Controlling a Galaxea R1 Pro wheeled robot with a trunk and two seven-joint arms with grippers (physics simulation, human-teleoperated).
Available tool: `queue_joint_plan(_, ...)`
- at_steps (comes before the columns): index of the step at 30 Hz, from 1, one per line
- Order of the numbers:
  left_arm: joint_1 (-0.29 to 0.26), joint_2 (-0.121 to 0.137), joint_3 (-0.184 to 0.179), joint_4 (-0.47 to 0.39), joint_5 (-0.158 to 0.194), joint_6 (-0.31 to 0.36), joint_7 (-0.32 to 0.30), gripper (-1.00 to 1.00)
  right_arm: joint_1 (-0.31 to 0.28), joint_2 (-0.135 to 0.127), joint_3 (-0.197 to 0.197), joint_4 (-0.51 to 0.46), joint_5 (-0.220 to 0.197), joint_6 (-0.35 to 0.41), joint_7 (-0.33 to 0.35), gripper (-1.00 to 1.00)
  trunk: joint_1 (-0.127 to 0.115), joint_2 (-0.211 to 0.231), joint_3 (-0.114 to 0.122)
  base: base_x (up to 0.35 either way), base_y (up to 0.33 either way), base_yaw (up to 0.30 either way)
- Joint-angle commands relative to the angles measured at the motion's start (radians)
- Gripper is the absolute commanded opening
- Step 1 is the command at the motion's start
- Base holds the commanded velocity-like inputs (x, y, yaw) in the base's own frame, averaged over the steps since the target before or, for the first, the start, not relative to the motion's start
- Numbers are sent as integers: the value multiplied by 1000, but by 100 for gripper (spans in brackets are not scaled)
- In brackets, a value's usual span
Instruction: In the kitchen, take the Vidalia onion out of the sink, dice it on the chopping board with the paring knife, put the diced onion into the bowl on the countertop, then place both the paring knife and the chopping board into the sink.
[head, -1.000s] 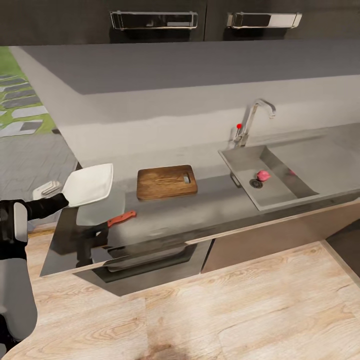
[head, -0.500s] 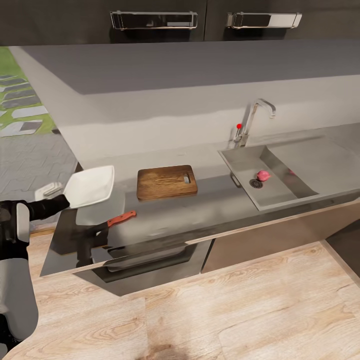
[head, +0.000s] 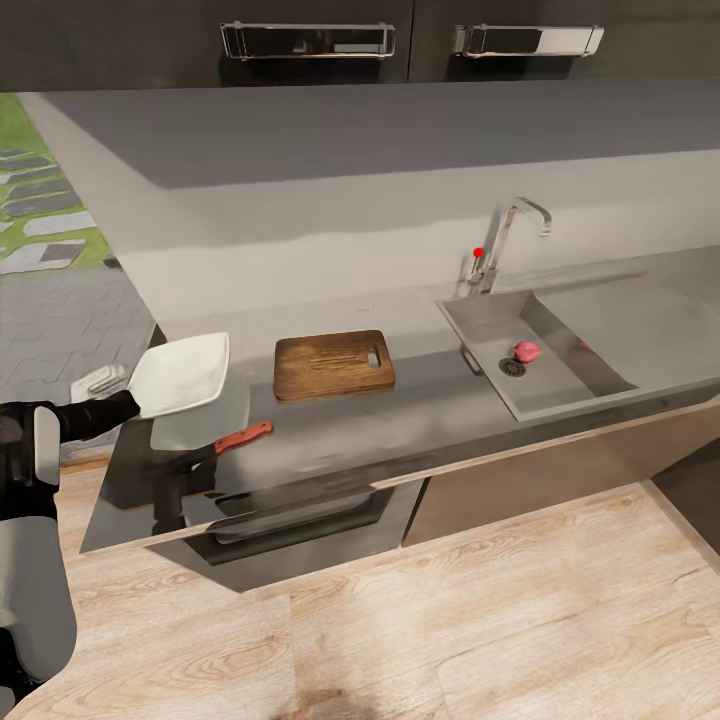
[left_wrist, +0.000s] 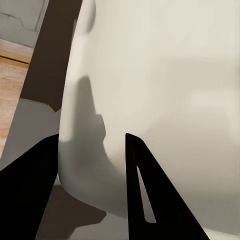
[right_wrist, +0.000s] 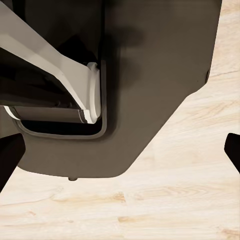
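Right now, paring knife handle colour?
Red-orange; the paring knife shows best in the head view, on the countertop.

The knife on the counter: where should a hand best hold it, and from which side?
Probably the red-orange handle of the knife, from above. It lies flat on the counter, handle end toward the board, dark blade toward the counter's front-left. The handle is the thicker and safer part.

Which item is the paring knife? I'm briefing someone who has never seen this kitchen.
On the long grey glossy countertop, look left of the steel sink, past the brown wooden chopping board. Near the front edge lies the small paring knife, below the white squarish bowl: the only red-orange handle.
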Motion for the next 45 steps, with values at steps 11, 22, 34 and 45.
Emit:
queue_joint_plan(11, -1, 0, 1, -4, 8, 6, 1, -100, 1, 0, 0, -2, 9, 1, -7, 100, 1, -2, -1, 0, 0, 0)
queue_joint_plan(22, -1, 0, 1, -1, 8, 6, 1, 100, 1, 0, 0, -2, 9, 1, -7, 100, 1, -2, -1, 0, 0, 0)
queue_joint_plan(34, -1, 2, 3, -8, 8, 6, 1, 100, 1, 0, 0, -2, 10, 1, -6, 100, 1, -2, -1, 0, 0, 0)
queue_joint_plan(45, -1, 9, 5, -190, 8, 12, 4, 100, 1, 0, 0, -2, 9, 1, -6, 100, 1, -2, -1, 0, 0, 0)
